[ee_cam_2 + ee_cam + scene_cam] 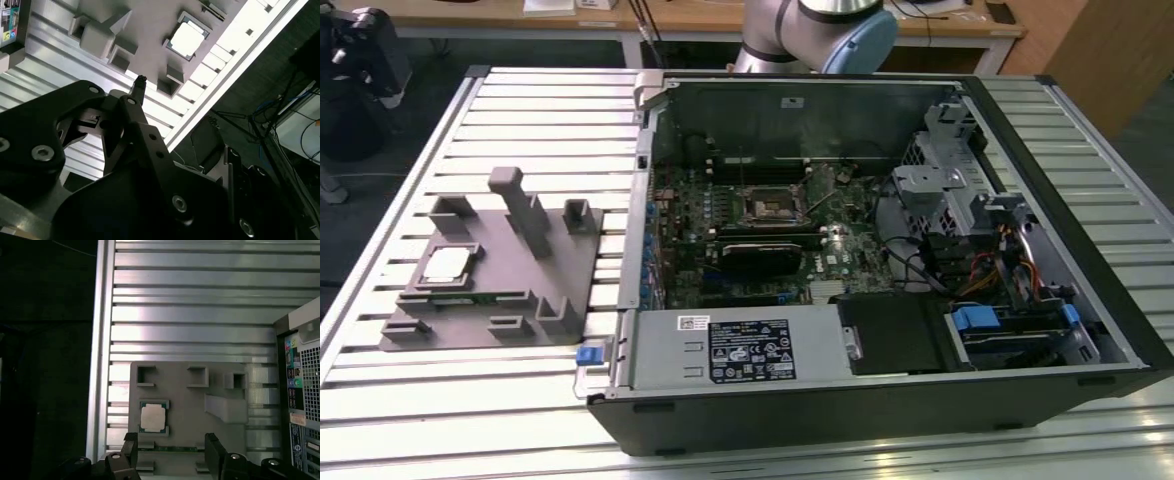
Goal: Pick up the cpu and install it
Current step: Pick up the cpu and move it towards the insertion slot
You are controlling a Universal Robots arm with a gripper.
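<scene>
The cpu (450, 264), a small flat square chip with a pale silver top, lies in a recess of the grey fixture block (507, 270) at the exterior view's left. In the first wrist view the cpu (152, 416) sits on the block (190, 405), a little beyond my gripper (171, 452). Its two black fingers (131, 450) stand apart, open, with nothing between them and clear of the chip. The second wrist view shows the cpu (187, 39) past one fingertip (139, 85). The black motherboard socket (767, 208) lies inside the open computer case.
The open computer case (881, 260) fills the middle and right of the ribbed aluminium table (520, 110), with drive cages and cables inside. Tall posts (520, 200) rise from the fixture block. The arm's base (814, 30) stands behind the case. The table edge (102, 340) runs close to the block.
</scene>
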